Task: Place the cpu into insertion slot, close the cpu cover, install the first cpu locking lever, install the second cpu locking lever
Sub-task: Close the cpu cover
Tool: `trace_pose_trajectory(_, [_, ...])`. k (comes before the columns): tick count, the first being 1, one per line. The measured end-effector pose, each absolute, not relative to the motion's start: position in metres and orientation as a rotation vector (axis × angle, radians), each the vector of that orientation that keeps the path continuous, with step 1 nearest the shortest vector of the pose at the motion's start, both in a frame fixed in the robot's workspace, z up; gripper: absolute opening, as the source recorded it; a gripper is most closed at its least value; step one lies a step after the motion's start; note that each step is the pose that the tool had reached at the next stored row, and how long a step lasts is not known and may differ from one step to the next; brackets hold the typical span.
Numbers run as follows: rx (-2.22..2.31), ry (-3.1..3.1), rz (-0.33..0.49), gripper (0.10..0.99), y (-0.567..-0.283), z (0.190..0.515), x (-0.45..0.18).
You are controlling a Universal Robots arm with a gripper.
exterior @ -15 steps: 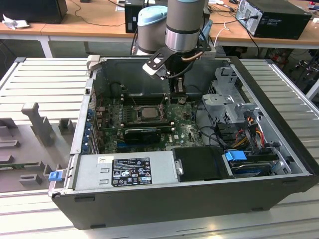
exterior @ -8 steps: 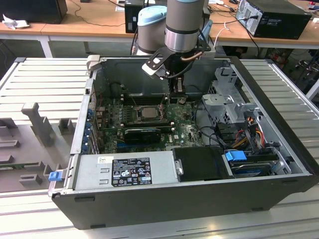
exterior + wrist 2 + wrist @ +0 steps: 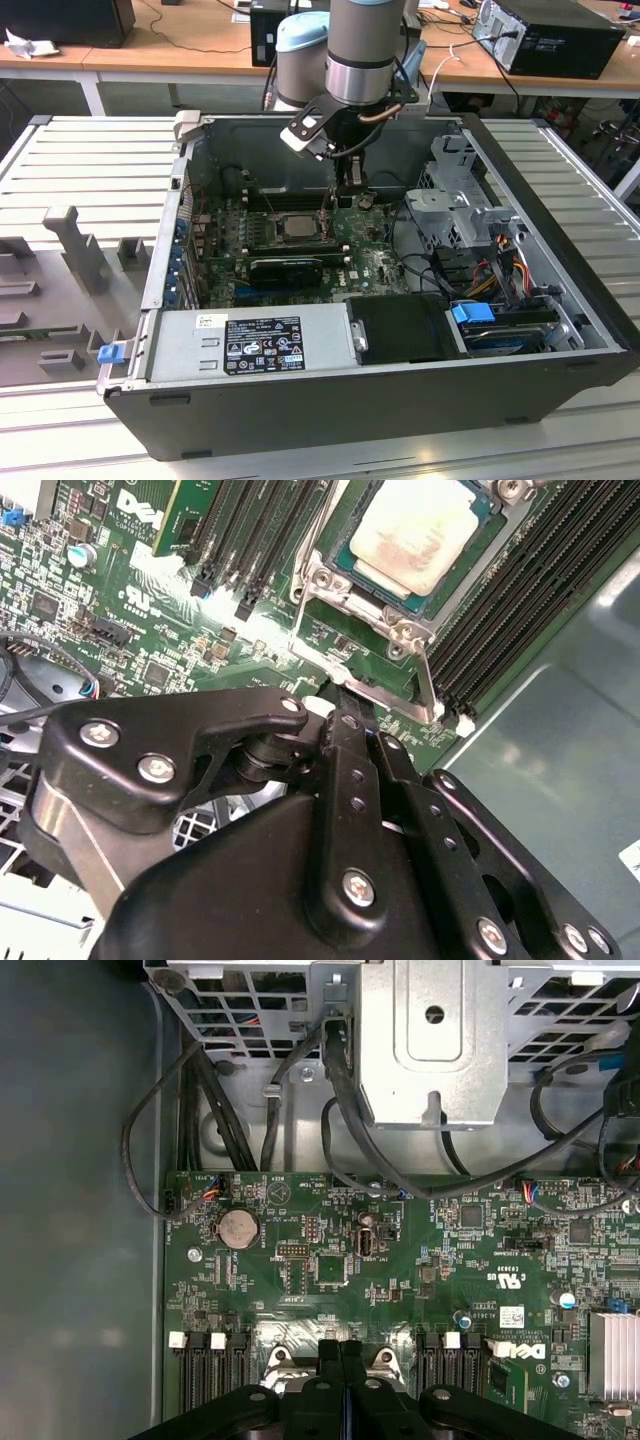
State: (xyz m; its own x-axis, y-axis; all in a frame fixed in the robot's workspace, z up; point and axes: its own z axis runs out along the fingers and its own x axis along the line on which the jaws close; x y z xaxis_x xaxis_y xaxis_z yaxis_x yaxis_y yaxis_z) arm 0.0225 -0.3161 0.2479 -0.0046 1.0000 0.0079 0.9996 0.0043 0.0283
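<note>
Silver-grey and a little smeared on top, the cpu (image 3: pixel 415 530) lies flat in the insertion slot (image 3: pixel 350 568), roughly in the middle of the green motherboard (image 3: pixel 400 1260). The cpu cover (image 3: pixel 360 602) stands open, a metal frame swung up at the side of the socket, and the chip lies uncovered. A thin locking lever (image 3: pixel 428 680) runs along the socket's edge. Right at that edge is the gripper (image 3: pixel 350 715), its two black fingers (image 3: pixel 330 1352) pressed together with only a seam between them and the tip down beside the lever. Nothing is pinched between the fingers. Long black memory slots (image 3: pixel 250 530) flank the socket on both sides. In the first wrist view a round coin battery (image 3: pixel 238 1227) sits on the board, and black cables (image 3: pixel 340 1110) loop up to a grey metal drive cage (image 3: pixel 430 1040). In the exterior view the arm comes down from the far side into the open computer case (image 3: pixel 400 410). A grey power supply (image 3: pixel 250 345) lies along the near wall, with the drive bays toward the exterior view's right. The case rests on a slatted metal table (image 3: pixel 90 160), and wooden desks (image 3: pixel 200 40) stand beyond it.
</note>
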Motion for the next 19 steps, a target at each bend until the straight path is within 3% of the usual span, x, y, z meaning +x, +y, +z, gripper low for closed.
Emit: trace_pose_trajectory(19, [2.206,2.216,0.04,0.106,-0.316,0.245,-0.001])
